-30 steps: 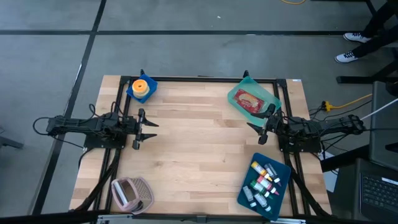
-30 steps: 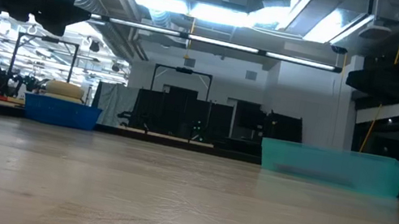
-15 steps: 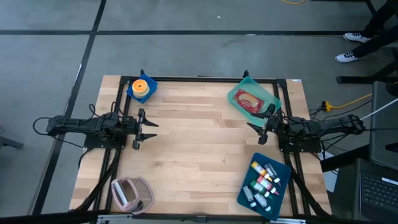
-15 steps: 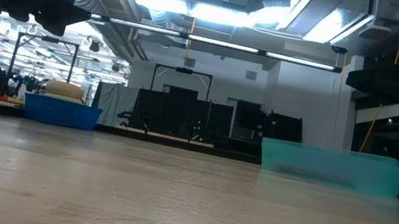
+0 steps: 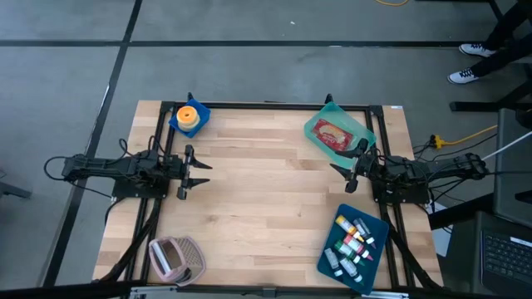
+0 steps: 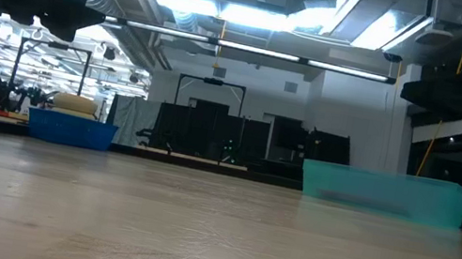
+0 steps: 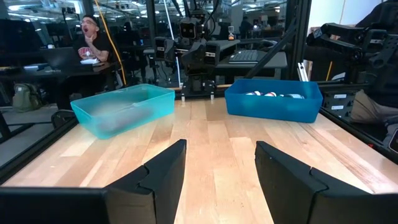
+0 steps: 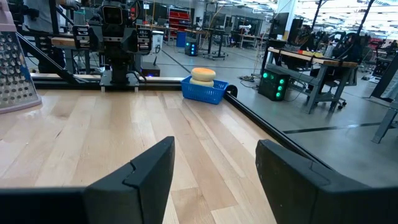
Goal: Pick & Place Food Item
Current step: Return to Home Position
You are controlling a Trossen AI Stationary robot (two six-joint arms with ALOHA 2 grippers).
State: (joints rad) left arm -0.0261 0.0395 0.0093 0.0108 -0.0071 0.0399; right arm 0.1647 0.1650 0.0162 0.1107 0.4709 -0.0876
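A round yellow-and-orange food item point(image 5: 190, 115) sits in a small blue basket point(image 5: 179, 124) at the table's far left; the right wrist view shows it as a bun point(image 8: 203, 74). A reddish food item point(image 5: 334, 133) lies in a teal bin point(image 5: 312, 126) at the far right. My left gripper point(image 5: 204, 174) hovers open near the table's left edge, level and pointing right, with nothing between its fingers point(image 7: 166, 163). My right gripper point(image 5: 339, 176) hovers open near the right edge, pointing left, just on the near side of the teal bin.
A blue bin point(image 5: 374, 224) holding several small bottles stands at the near right. A pink grater-like basket point(image 5: 174, 257) lies at the near left. Bare wood spans the middle of the table point(image 5: 266, 199). A person point(image 7: 90, 37) sits beyond the table's right side.
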